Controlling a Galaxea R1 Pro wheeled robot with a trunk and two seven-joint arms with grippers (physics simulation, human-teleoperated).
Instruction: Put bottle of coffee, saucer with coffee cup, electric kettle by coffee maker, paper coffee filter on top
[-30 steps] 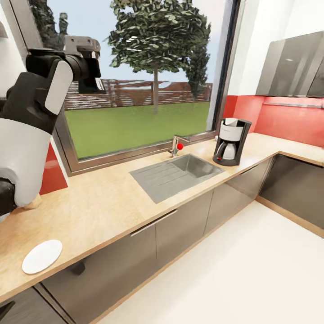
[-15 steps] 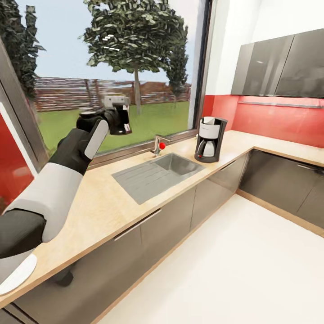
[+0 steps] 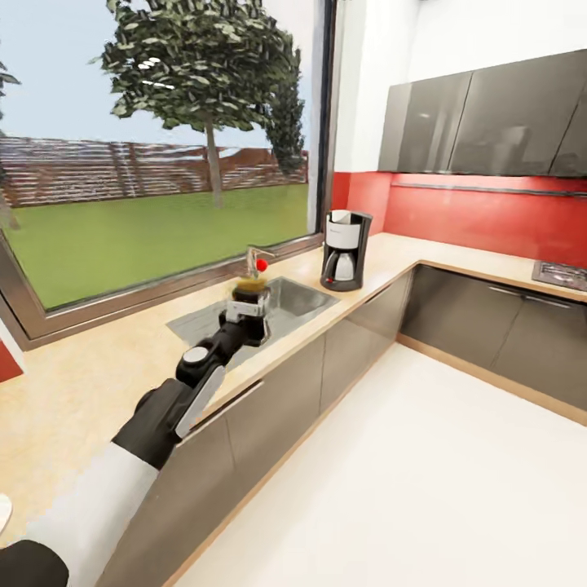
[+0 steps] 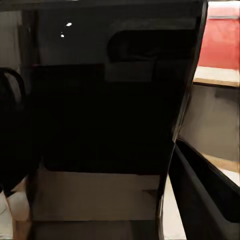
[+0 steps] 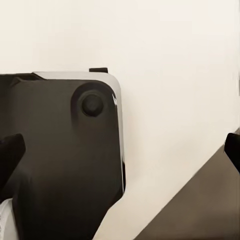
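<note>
My left arm reaches out from the lower left over the kitchen countertop (image 3: pixel 90 383). Its gripper (image 3: pixel 247 306) is shut on the bottle of coffee (image 3: pixel 250 287), a dark bottle with a yellow-gold cap that stands upright above the near side of the sink. Up close in the left wrist view, the bottle (image 4: pixel 110 115) is a dark mass. The coffee maker (image 3: pixel 345 250) stands on the counter just beyond the sink, well apart from the bottle. A sliver of the white saucer (image 3: pixel 3 512) shows at the picture's left edge. My right gripper (image 5: pixel 121 149) hangs open above the floor.
An inset grey sink (image 3: pixel 297 300) and a faucet with a red knob (image 3: pixel 260 263) lie between my left gripper and the coffee maker. The counter turns a corner at the right toward a hob (image 3: pixel 562 273). Grey wall cabinets (image 3: pixel 489 122) hang above. Open white floor (image 3: pixel 408 473) lies at the right.
The head has turned right, shifting the whole picture left. My left arm came down from in front of the window and now stretches out low over the sink's near side, still holding the bottle.
</note>
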